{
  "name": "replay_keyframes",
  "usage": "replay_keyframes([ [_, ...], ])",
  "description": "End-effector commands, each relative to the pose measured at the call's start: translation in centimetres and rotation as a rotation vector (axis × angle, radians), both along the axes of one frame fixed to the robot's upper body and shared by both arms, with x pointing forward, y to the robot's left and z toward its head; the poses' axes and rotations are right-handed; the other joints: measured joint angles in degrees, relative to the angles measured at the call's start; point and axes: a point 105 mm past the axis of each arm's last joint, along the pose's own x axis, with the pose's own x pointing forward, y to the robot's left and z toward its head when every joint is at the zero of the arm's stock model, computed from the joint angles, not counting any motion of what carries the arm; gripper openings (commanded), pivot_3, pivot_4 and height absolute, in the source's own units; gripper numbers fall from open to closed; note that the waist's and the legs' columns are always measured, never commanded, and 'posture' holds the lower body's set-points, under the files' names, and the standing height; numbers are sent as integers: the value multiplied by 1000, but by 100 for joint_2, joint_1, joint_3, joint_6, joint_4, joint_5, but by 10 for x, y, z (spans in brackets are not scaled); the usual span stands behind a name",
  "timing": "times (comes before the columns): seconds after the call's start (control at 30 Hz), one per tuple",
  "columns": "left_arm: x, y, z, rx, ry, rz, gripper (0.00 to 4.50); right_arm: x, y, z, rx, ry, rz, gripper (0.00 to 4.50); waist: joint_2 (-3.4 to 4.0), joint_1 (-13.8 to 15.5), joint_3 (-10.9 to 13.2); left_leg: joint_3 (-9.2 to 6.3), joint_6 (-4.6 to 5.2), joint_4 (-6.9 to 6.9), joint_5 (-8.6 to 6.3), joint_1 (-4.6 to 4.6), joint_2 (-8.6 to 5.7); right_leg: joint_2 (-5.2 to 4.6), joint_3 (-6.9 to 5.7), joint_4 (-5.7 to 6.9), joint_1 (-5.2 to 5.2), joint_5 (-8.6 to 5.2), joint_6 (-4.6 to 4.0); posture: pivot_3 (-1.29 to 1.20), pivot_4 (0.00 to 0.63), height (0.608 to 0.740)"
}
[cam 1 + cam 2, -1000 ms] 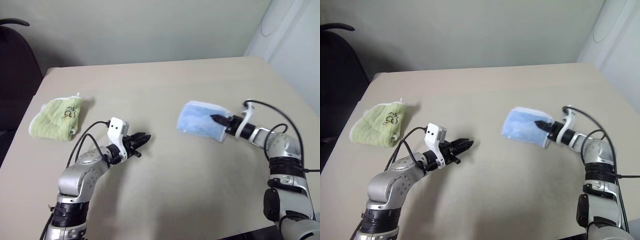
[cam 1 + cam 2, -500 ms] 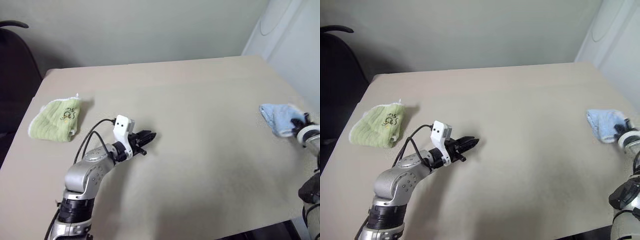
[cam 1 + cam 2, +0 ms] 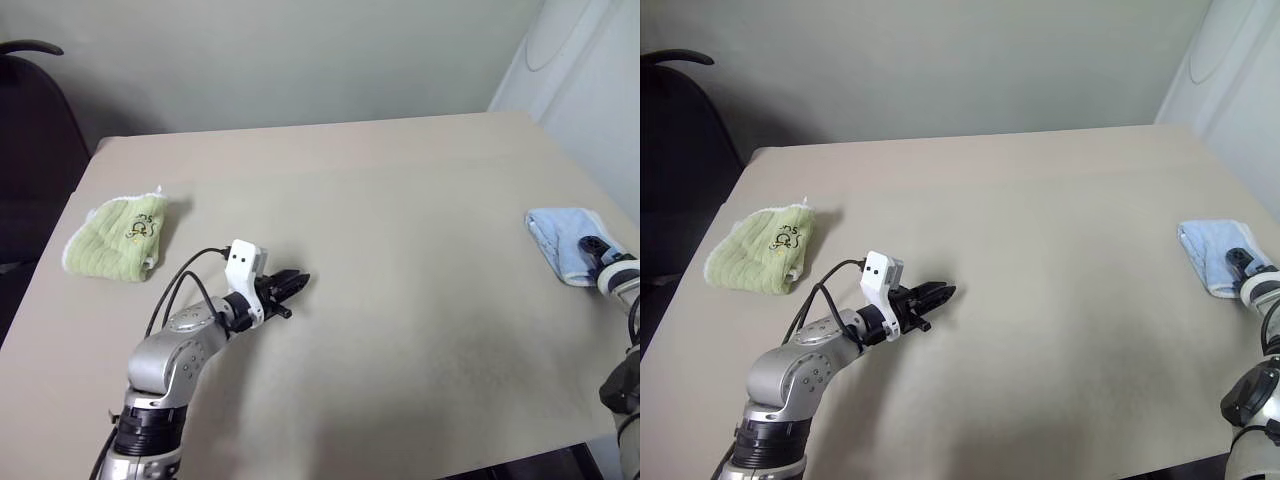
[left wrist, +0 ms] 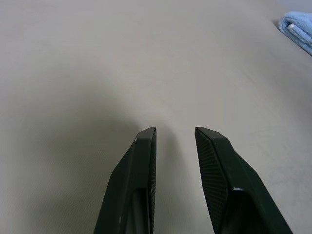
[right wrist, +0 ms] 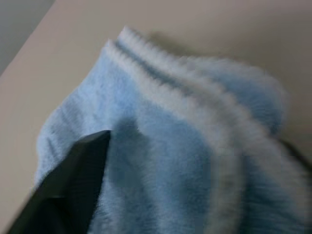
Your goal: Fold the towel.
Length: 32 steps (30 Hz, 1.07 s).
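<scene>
The green striped cloth [image 3: 113, 236] lies bundled at about nine o'clock on the counter [image 3: 400, 200], close to the left edge and just in from the dark chair [image 3: 30, 150] beyond it. It is not part of the fold and seems parked there to leave the middle free.

The left pincer [image 3: 292, 284] hovers low over bare counter near the centre, pointing toward three o'clock. Its jaws stand a little apart with nothing between them, as the left wrist view shows, so it appears to be waiting rather than working. Around it the surface is open in every direction, with wide room toward twelve o'clock and across to the right.

The towel [image 3: 562, 240] rests folded in a compact, layered pad at three o'clock, very near the counter's right edge; the white stitched edging shows as stacked bands in the right wrist view. The right pincer [image 3: 592, 250] sits at the towel's near side with one dark finger [image 5: 73, 180] lying against the pile. Its jaws look released, parted around the cloth rather than clenched on it, which suits a towel set down as finished.

Room is tight here: the edge lies just beyond the towel, so any pull outward risks dragging it off, whereas a retreat toward six o'clock looks clear.
</scene>
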Motion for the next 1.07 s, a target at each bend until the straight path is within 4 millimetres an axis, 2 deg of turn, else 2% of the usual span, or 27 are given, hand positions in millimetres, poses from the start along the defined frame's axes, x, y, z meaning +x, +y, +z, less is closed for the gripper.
replay_keyframes([
  [0.03, -2, -2, 10, -18, -34, -10, 1375, -12, -18, 38, -67, -115, -59, 4463, 1, -4, 0, 0, 0, -1, 0, 0, 0, 0, 0, 0, 0, 0, 0, 0, 150, 740],
  [0.1, -1, -1, 9, -16, -32, -7, 1375, -17, -17, 47, -116, -140, -44, 4463, 1, -9, 0, 1, 1, -1, 0, 0, 0, 0, 0, -1, 0, 0, 0, 0, 150, 740],
  [0.17, 3, 7, 9, -12, -39, 36, 1375, -20, -16, 63, -277, -149, -26, 4463, 2, -5, 1, 0, 1, -1, 0, 1, 0, 0, 0, -2, 0, 0, 0, 0, 150, 740],
  [0.2, 7, 13, 10, -11, -53, 70, 1375, -19, -11, 71, -358, -151, -4, 4463, 4, -6, 1, 0, 1, -2, 0, 0, 0, 0, 0, -3, 0, 0, 0, 0, 150, 740],
  [0.23, 15, 24, 14, -8, -81, 136, 1375, -15, 4, 80, -492, -152, 66, 4463, 7, -14, 1, 1, 1, 0, -1, 0, 0, 0, 0, -3, 0, 0, 0, 0, 150, 740],
  [0.3, 29, 51, 20, 68, -156, 271, 1375, -1, 63, 91, -788, -168, 332, 4463, 7, -32, 2, 1, 2, 1, -1, 1, 1, 1, -2, -1, 0, 0, 0, 0, 150, 740],
  [0.33, 32, 58, 21, 102, -183, 302, 1375, 2, 85, 90, -861, -179, 423, 4463, 7, -65, 2, 1, 3, -4, -1, 0, 1, 0, -2, -2, -2, 0, 0, 0, 150, 740],
  [0.4, 33, 70, 26, 176, -260, 310, 1375, 5, 149, 85, -904, -259, 659, 4463, 6, -162, 1, -1, 3, -2, -2, 6, 9, 12, 0, 0, -1, 0, -1, 0, 150, 740],
  [0.47, 30, 75, 28, 222, -307, 280, 1375, 5, 201, 76, -870, -328, 847, 4463, 5, -219, 1, -1, 2, -2, -2, 7, 8, 18, 10, -3, -2, 0, -2, 0, 150, 740],
  [0.57, 27, 84, 31, 217, -326, 272, 1375, 12, 247, 57, -806, -354, 984, 4463, 5, -204, 1, -3, -11, 2, 5, 5, 0, 17, 18, -19, 1, 1, 9, 0, 150, 740],
  [0.6, 26, 86, 32, 206, -331, 276, 1375, 14, 258, 51, -802, -357, 1012, 4463, 5, -181, 1, -3, -43, 8, 23, 2, -2, 15, 25, -23, 1, 2, 14, 0, 150, 740],
  [0.7, 21, 86, 34, 177, -339, 263, 1375, 19, 284, 37, -784, -364, 1089, 4463, 3, -108, 0, -3, -44, 14, 24, -13, -11, 8, 36, -28, -11, 6, 27, 0, 150, 740],
  [0.8, 13, 81, 31, 173, -334, 239, 1375, 23, 299, 27, -764, -371, 1132, 4463, 1, -79, -1, -2, -42, 16, 23, -15, -13, 6, 39, -27, -11, 7, 28, 0, 150, 740],
  [1.07, -5, 76, 18, 186, -277, 227, 1375, 23, 306, 18, -734, -387, 1144, 4463, 0, -86, -1, 0, -47, 10, 25, -15, -11, 6, 40, -19, -17, 6, 24, 0, 150, 740],
])
